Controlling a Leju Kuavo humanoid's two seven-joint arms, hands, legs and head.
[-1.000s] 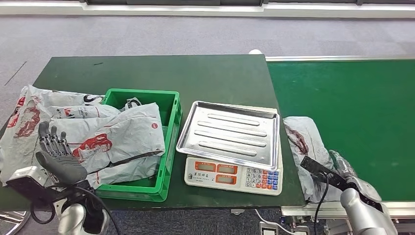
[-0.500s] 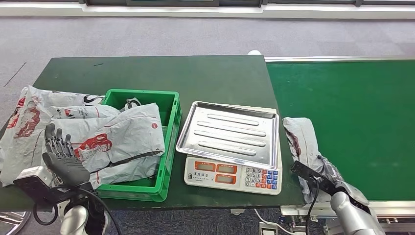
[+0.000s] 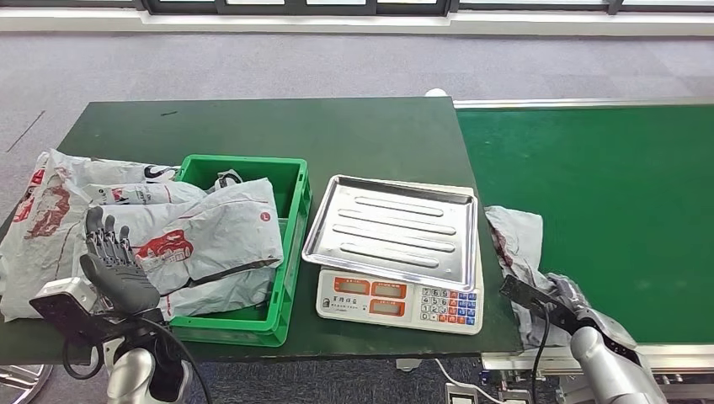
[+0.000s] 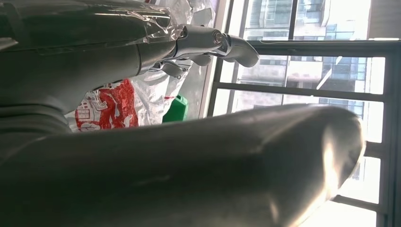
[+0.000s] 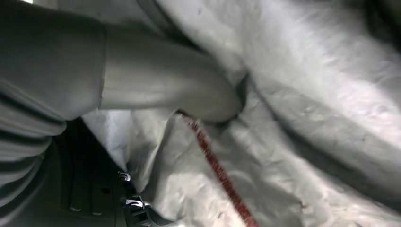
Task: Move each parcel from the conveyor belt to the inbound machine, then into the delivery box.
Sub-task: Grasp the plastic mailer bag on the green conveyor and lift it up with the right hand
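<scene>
A grey plastic parcel (image 3: 515,241) with dark red print lies bunched up at the conveyor belt's (image 3: 606,185) near left edge, beside the scale. My right hand (image 3: 579,305) grips its near end; the right wrist view has the thumb (image 5: 165,80) pressed into the crumpled parcel (image 5: 307,142). The scale (image 3: 396,299) carries a bare steel tray (image 3: 391,231). My left hand (image 3: 114,263) is raised over the table's front left, fingers apart, holding nothing. Its fingers (image 4: 208,40) stretch out in the left wrist view.
A green crate (image 3: 290,252) left of the scale holds several grey parcels (image 3: 210,231). More parcels (image 3: 42,210) lie on the dark green table (image 3: 337,135) at its left edge. Grey carpet floor lies beyond the table.
The parcel has hardly moved but is more crumpled. My right hand shifted left. My left hand hardly moved.
</scene>
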